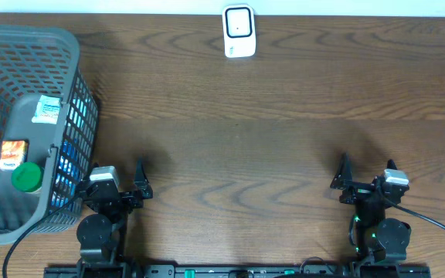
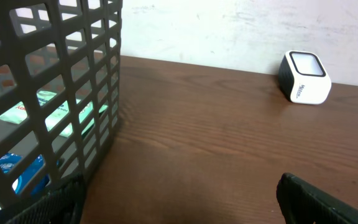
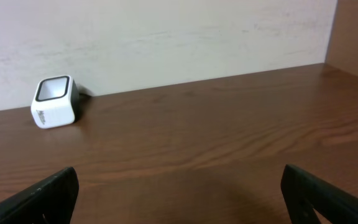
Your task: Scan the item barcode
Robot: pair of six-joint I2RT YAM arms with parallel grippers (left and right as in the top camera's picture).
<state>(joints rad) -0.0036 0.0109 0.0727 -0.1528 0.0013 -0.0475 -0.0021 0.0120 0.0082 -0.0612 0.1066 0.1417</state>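
The white barcode scanner (image 1: pixel 238 32) stands at the table's far edge, also visible in the left wrist view (image 2: pixel 304 77) and the right wrist view (image 3: pixel 55 101). Items lie in the grey mesh basket (image 1: pixel 66 46) at the left: a small white-teal pack (image 1: pixel 46 110), an orange label (image 1: pixel 12 153) and a green cap (image 1: pixel 26 176). My left gripper (image 1: pixel 117 179) is open beside the basket's near right corner, nothing between its fingers (image 2: pixel 179 205). My right gripper (image 1: pixel 368 174) is open over bare table at the near right (image 3: pixel 179 199), far from the items.
The basket wall (image 2: pixel 61 93) stands close to my left gripper's left finger; teal and blue packs (image 2: pixel 17 168) show through the mesh. A pale wall runs behind the table's far edge. A cable (image 1: pixel 439 224) trails from the right arm.
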